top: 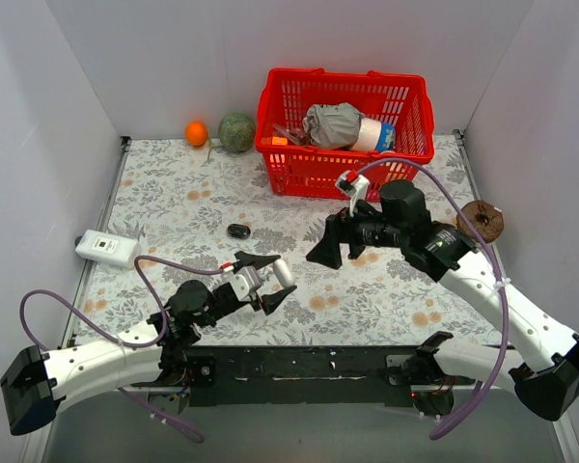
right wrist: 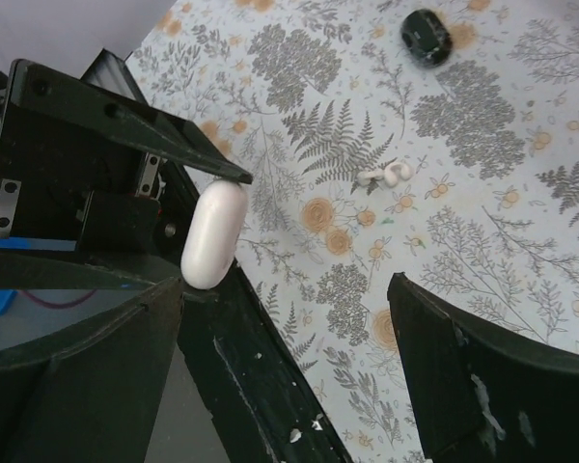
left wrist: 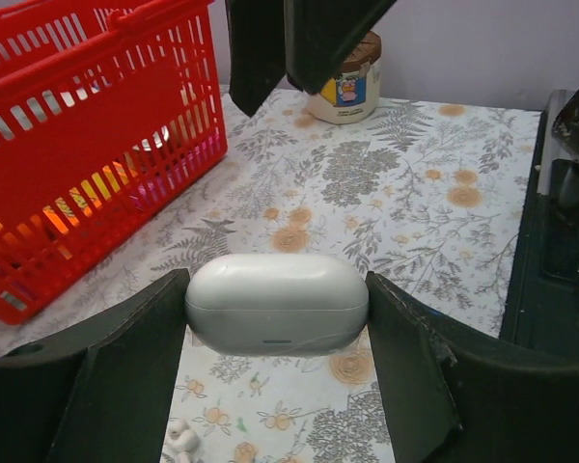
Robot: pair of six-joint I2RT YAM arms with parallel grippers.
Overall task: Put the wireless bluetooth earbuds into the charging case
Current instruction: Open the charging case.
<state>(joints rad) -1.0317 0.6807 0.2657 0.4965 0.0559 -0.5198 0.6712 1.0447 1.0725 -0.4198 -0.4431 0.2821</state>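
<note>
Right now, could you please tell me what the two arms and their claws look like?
The left arm and right arm have white shells, black joints and black blocks at their ends. A thin purple cable loops loosely along each. The left claw and right claw have broad, matte black fingers, with small red-and-white fittings just behind them.

Objects on or held above the floral table, by count: one white charging case [left wrist: 276, 301]; white earbuds [right wrist: 384, 176], apparently two, lying together; one black oval case [top: 238, 231]; one red basket [top: 314, 176], its contents too jumbled to count; one orange [top: 196, 132]; one green ball [top: 236, 132]; one white box [top: 106, 248]; one brown-lidded jar [top: 481, 222].
</note>
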